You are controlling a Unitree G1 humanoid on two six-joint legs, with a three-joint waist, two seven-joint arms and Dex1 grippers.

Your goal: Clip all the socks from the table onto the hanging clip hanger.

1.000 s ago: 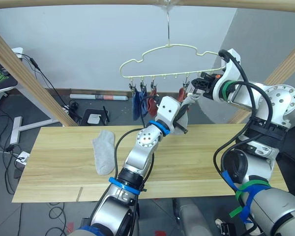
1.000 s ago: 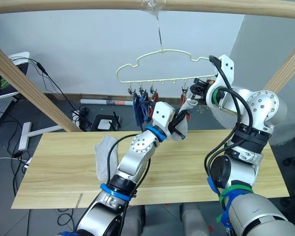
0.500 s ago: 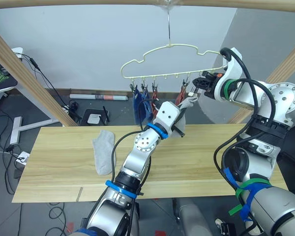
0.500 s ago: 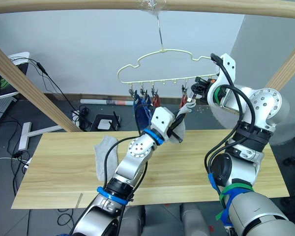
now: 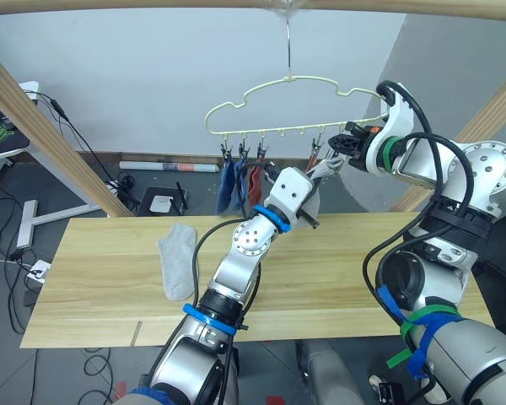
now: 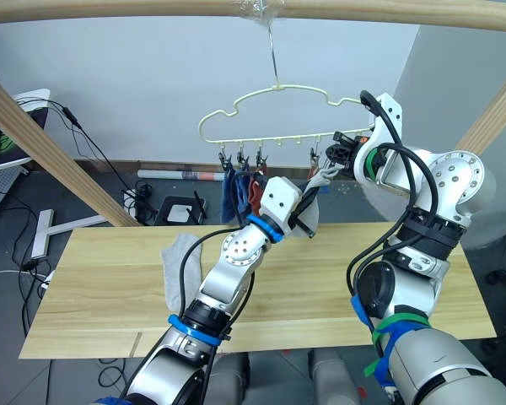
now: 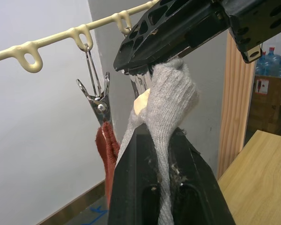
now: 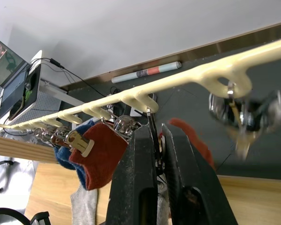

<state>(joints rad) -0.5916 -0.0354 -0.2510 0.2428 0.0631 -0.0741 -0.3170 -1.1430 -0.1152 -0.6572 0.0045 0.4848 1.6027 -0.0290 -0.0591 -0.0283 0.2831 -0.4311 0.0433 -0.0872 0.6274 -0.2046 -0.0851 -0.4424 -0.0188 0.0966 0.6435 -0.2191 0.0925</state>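
A grey sock (image 5: pixel 179 261) lies flat on the left part of the table (image 5: pixel 101 287). Up above hangs the clip hanger (image 5: pixel 282 105) (yellow and wavy like a cloud). Two blue socks (image 5: pixel 229 184) and a red sock (image 5: pixel 253 179) hang from its left clips. The left gripper (image 7: pixel 161 154) is up by the hanger, fingers tight on another grey sock (image 7: pixel 168 101). The right gripper (image 8: pixel 159 140) squeezes a metal clip (image 8: pixel 152 136), just a thin gap between its fingers.
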